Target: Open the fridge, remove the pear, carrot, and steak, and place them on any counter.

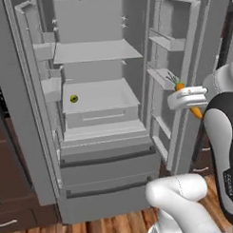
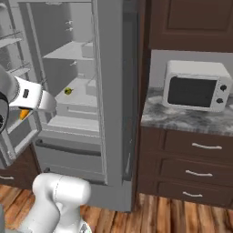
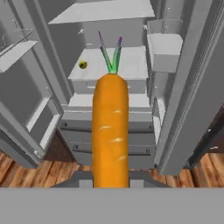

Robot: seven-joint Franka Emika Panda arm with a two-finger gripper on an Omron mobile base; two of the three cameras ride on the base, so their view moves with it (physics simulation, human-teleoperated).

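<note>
The fridge point(image 1: 108, 162) stands with both doors open, pale shelves showing inside. My gripper point(image 1: 188, 98) hangs in front of the fridge, between the open doors, shut on the carrot point(image 1: 180, 86). The orange root runs between the fingers with its green top pointing toward the fridge. In the hand view the carrot point(image 3: 110, 127) rises from the bottom, hiding the gap between the fingers. The small yellow-green pear point(image 1: 74, 98) lies on the middle shelf, at its left side, also seen as the pear point(image 3: 82, 65). The steak is out of view. The counter point(image 2: 182, 119) lies right of the fridge point(image 2: 113, 91).
A white microwave point(image 2: 195, 85) sits on the grey counter above dark brown drawers point(image 2: 198, 146) with silver handles. The open right door point(image 1: 192, 63) with its bins is to the right of my hand. Wood floor point(image 1: 108, 227) runs in front of the fridge.
</note>
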